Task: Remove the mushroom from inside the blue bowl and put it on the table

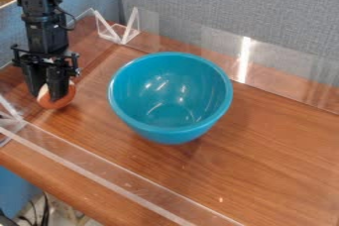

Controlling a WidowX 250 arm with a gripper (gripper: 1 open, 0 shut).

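The blue bowl [171,96] stands upright in the middle of the wooden table [265,151], and nothing shows inside it. Left of the bowl, the black gripper [52,91] points straight down, shut on the mushroom [56,96]. Only the mushroom's reddish-brown cap and a bit of cream stem peek out between the fingers, right at the tabletop. I cannot tell whether it touches the wood.
Clear acrylic panels edge the table, along the front [119,185] and the back [239,56]. A folded clear stand [117,24] sits at the back left. A grey wall rises behind the table.
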